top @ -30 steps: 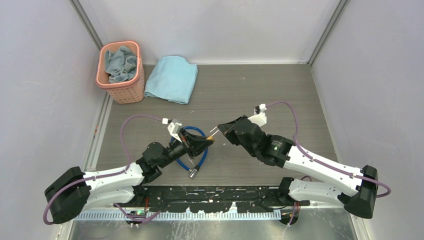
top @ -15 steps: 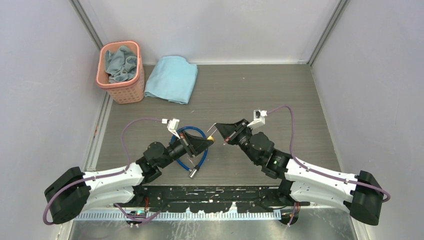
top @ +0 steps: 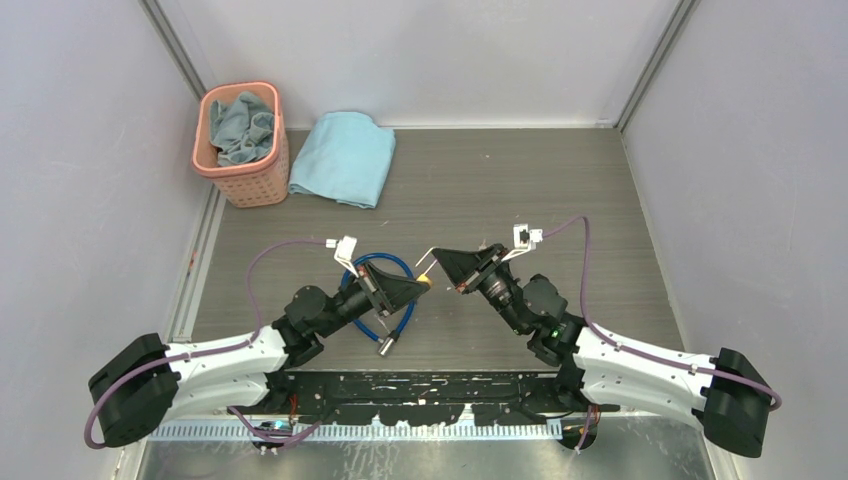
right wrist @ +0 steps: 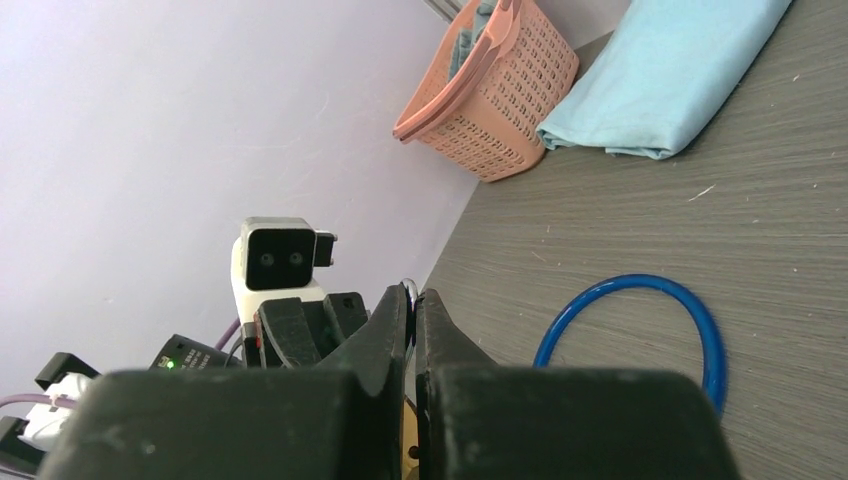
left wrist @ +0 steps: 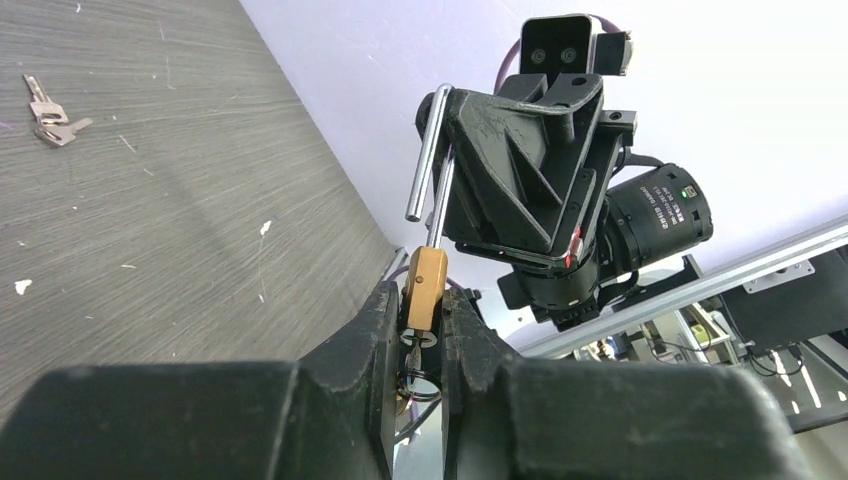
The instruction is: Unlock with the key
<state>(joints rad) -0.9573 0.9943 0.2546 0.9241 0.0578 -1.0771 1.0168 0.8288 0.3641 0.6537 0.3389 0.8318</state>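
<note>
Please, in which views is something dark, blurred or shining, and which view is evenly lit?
Top external: even, soft light, only faint shadows on the table. Left wrist: the brass padlock and its shackle are sharp, the shackle with a bright streak; the left fingers are a dark, near mass. Right wrist: tilted horizon; basket sharp, right fingers dark.

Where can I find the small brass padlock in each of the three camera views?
Top external: the padlock is a yellow spot at the centre, between the left hand and the right hand.
Left wrist: low centre, upright between the left hand's fingers, its shackle in the right hand.
Right wrist: body mostly hidden behind the shut fingers, a yellow strip showing at the bottom centre; a silver curve at their tips is probably the shackle.
Shared landmark: the grey table.
</note>
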